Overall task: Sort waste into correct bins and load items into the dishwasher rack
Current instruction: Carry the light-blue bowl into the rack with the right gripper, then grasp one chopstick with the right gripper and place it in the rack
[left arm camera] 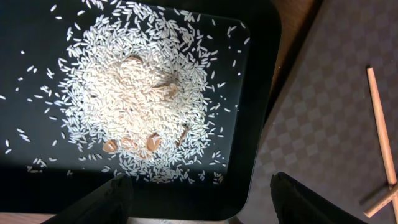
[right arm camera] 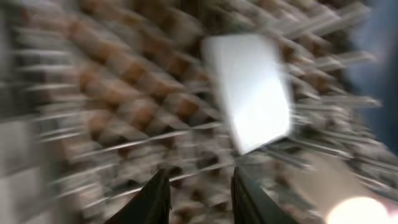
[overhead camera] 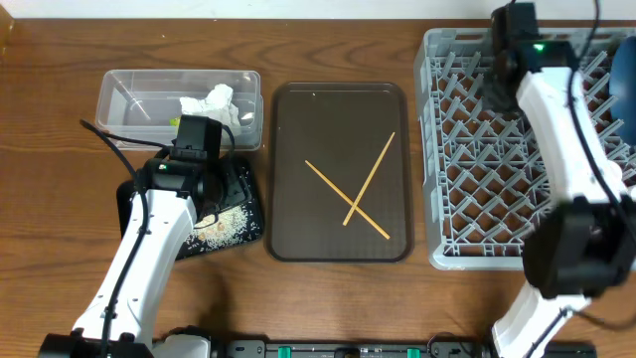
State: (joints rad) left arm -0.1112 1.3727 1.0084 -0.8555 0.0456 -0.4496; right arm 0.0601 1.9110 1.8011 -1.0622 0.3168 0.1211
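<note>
Rice-like food grains [left arm camera: 140, 93] lie heaped on the flat black tray [left arm camera: 249, 155]. My left gripper [left arm camera: 200, 183] hovers open just above that tray's near edge, nothing between its fingers; overhead it shows as the left gripper [overhead camera: 212, 189]. Crumpled white tissue [overhead camera: 214, 102] and a yellow-green wrapper [overhead camera: 175, 121] lie in the clear tub [overhead camera: 124, 94]. Two crossed chopsticks [overhead camera: 356, 189] rest on the brown serving tray. My right gripper [right arm camera: 200, 177] is over the grey rack [overhead camera: 467, 169], jaws apart with nothing between them. A blurred white shape [right arm camera: 249, 93] sits among the pegs. The blue dish [overhead camera: 626, 85] stands at the rack's right edge.
The dark brown serving tray [overhead camera: 298, 199] lies between the black tray and the rack. One chopstick end [left arm camera: 380, 130] shows at the right of the left wrist view. The right wrist view is heavily blurred by motion. The right arm [overhead camera: 556, 109] stretches across the rack.
</note>
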